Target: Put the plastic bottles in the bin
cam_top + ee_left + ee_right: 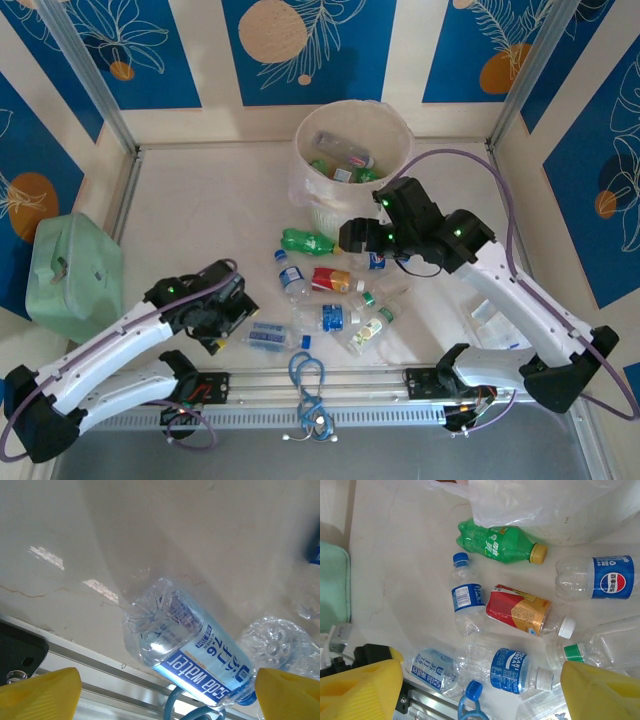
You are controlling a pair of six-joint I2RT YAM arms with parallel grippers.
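Left hand (167, 692) gapes wide above soda-water bottle (190, 645), right hand (482, 687) wide above bottles (517, 610).

robot lab cell, aluminium frame (95, 85), patterned panels (300, 50)

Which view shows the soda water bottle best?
Left wrist: the soda water bottle lies close up, label readable. The top view shows the bottle small; the right wrist view catches it near the bottom edge.
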